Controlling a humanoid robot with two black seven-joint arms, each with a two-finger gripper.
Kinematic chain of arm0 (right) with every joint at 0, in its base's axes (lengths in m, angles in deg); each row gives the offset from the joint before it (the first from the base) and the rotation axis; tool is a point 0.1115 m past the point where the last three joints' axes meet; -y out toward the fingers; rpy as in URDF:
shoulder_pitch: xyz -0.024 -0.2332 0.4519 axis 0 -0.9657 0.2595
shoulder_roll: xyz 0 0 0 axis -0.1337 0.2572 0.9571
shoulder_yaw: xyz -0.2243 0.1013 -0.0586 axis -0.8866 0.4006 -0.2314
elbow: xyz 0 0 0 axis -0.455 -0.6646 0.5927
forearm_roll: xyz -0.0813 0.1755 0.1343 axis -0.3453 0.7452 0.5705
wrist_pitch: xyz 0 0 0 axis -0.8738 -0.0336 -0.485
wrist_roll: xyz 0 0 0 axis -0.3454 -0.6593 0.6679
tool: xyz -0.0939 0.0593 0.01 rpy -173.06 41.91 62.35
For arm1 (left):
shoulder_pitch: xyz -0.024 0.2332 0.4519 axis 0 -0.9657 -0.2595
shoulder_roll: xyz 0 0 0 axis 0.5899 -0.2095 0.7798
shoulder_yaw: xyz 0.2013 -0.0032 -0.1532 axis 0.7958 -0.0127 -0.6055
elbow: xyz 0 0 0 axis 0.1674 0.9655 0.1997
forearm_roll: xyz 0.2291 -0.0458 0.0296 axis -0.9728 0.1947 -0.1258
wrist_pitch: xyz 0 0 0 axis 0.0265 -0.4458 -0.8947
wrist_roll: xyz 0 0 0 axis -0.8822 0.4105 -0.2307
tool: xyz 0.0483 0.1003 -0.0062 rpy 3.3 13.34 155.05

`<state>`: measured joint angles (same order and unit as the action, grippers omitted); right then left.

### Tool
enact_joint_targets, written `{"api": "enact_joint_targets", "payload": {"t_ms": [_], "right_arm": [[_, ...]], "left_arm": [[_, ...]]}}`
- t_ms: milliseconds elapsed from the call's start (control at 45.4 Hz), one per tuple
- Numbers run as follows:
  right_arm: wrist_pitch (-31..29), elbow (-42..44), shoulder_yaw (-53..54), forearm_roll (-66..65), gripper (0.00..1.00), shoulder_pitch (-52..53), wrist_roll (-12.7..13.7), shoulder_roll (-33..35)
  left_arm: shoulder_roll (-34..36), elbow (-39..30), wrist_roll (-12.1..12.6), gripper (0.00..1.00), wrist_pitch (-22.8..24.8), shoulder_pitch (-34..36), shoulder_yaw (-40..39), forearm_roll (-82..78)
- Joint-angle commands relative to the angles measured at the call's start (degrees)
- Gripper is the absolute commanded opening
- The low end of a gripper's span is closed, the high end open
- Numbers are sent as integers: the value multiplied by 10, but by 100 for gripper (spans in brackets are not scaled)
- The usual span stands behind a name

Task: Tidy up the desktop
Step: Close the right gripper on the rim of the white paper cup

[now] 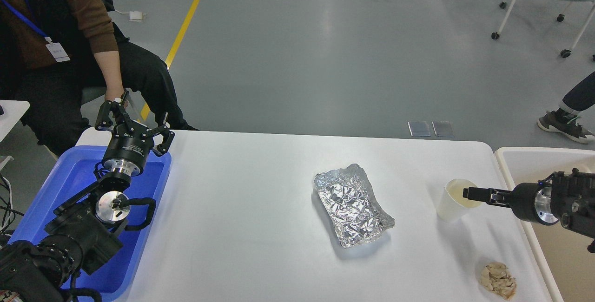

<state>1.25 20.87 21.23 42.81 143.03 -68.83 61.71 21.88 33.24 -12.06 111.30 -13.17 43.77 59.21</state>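
The white desktop (251, 209) holds a crumpled foil tray (353, 204) at its middle, a white paper cup (450, 203) at the right and a crumpled brown paper wad (498, 279) at the front right. My right gripper (469, 193) reaches in from the right, its tip over the cup's right rim. It is seen side-on, so its fingers cannot be told apart. My left gripper (135, 123) is open and empty, held above the far end of the blue tray (69, 176).
A cream tub (534, 162) stands off the desktop's right edge, under my right arm. A seated person (69, 51) is close behind the blue tray at the far left. Another person's foot (565, 125) is on the floor at the far right.
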Motion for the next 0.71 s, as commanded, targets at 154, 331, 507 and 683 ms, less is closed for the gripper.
{"api": "enact_joint_targets", "payload": {"t_ms": [154, 331, 507, 683], "right_arm": [[3, 66, 7, 21, 64, -44, 0, -46], [3, 69, 5, 22, 2, -46, -2, -46], [3, 70, 8, 23, 0, -43, -4, -41], [3, 70, 9, 38, 0, -43, -5, -37]], "left_arm": [[0, 0, 0, 100, 0, 0, 0, 0], [0, 0, 0, 100, 0, 0, 0, 0], [0, 0, 0, 100, 0, 0, 0, 0], [0, 0, 0, 100, 0, 0, 0, 0]]}}
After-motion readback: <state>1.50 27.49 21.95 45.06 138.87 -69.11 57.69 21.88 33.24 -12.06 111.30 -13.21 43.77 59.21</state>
